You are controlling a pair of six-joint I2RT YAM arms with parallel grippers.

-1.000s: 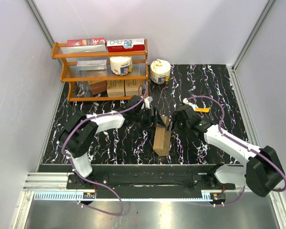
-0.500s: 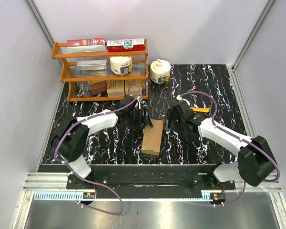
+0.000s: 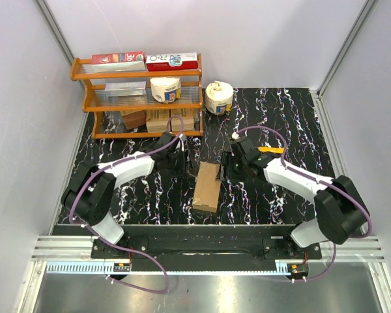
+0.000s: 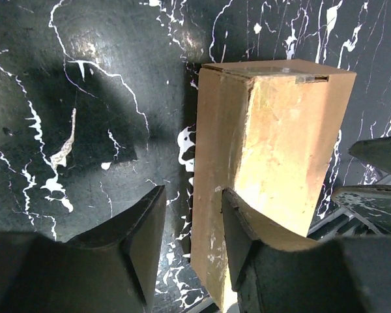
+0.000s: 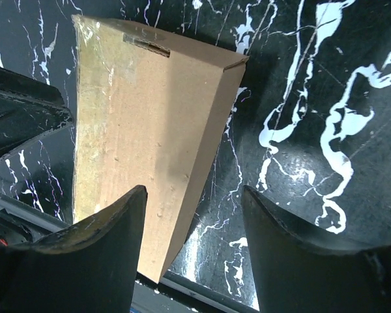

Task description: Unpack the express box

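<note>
The express box (image 3: pixel 207 186), a plain brown oblong carton, lies flat on the black marbled table (image 3: pixel 280 117) between my two arms. My left gripper (image 3: pixel 184 164) is at its far left corner. In the left wrist view the jaws (image 4: pixel 192 195) are open and straddle the box's (image 4: pixel 274 143) left long edge, one finger above the top face, the other beside the wall with a gap. My right gripper (image 3: pixel 229 168) is at the far right corner, open. In its wrist view (image 5: pixel 194 195) one finger hangs over the box (image 5: pixel 150 124), the other over bare table.
An orange shelf rack (image 3: pixel 138 98) at the back left holds red-and-white cartons, a tape roll and small brown boxes. A white roll (image 3: pixel 218 98) stands to its right. A small orange object (image 3: pixel 272 150) lies by the right arm. White walls close in the table.
A second ago the box was raised and tilted between the grippers; now it lies flat. Both grippers have shifted to the left, and the left jaws have narrowed.
</note>
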